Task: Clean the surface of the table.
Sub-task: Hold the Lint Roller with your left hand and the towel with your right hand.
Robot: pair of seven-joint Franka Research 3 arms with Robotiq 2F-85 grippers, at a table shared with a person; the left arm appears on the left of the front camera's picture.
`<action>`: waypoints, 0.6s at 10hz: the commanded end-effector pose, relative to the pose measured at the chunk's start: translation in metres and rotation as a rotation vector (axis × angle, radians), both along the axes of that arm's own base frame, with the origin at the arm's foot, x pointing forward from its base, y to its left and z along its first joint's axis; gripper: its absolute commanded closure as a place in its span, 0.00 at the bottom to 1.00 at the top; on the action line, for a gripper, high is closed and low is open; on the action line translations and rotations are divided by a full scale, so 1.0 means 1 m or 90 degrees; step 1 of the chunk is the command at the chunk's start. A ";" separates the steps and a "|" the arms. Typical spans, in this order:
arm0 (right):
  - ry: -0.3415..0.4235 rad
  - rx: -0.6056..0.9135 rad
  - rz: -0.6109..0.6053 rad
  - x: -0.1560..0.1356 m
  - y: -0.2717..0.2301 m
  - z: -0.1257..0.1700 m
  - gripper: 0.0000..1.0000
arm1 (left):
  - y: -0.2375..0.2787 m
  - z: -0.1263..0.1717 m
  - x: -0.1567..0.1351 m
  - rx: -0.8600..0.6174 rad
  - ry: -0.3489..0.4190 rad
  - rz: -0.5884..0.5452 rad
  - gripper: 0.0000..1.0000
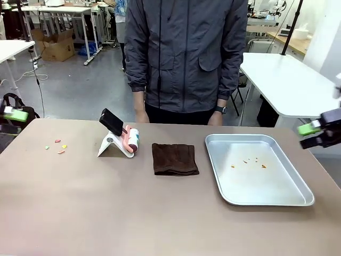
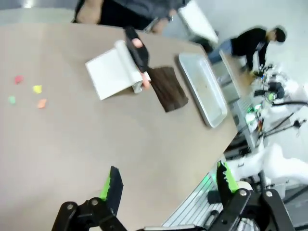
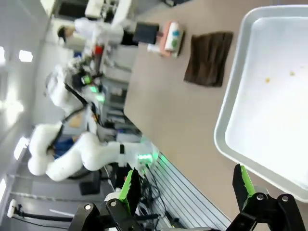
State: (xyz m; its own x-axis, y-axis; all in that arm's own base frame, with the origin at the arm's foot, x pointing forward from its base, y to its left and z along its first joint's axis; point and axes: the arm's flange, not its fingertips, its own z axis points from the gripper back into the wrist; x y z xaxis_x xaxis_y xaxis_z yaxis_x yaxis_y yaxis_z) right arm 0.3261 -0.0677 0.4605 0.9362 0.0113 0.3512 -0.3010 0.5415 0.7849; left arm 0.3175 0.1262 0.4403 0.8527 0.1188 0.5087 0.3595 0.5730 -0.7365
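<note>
The brownish-taupe table [image 1: 133, 213] holds a few small coloured scraps [image 1: 57, 145] near its left side, seen as bright bits [image 2: 29, 94] in the left wrist view. A folded dark brown cloth [image 1: 175, 158] lies at the middle, also visible as the cloth [image 2: 168, 89] and the cloth [image 3: 209, 57] from the wrists. My left gripper [image 1: 15, 113] hangs open at the left edge, its fingers [image 2: 111, 184] spread above bare table. My right gripper [image 1: 314, 133] is open off the right edge, beside the tray.
A silver tray [image 1: 298, 197] with a few crumbs sits at the right. A white stand [image 1: 111, 145] holds a black phone [image 1: 111, 121], with a pink and white lint roller [image 1: 131, 140] beside it. A person in a grey jacket [image 1: 186, 53] stands at the far side.
</note>
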 end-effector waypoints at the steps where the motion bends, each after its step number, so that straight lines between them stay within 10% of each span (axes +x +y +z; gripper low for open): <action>1: -0.016 0.074 -0.080 -0.058 -0.010 -0.053 0.00 | 0.043 -0.031 0.001 -0.095 -0.020 0.045 0.00; 6: 0.028 0.120 -0.258 -0.060 -0.071 -0.083 0.00 | 0.058 -0.082 -0.030 -0.240 0.005 0.214 0.00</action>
State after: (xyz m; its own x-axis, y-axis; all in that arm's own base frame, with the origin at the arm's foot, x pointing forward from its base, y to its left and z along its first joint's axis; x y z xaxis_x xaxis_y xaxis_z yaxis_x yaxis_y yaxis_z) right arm 0.2974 -0.1897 0.4017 0.8838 -0.3968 0.2480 -0.0491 0.4485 0.8924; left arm 0.2920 0.2134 0.3588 0.7605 0.5378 0.3639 0.1859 0.3566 -0.9156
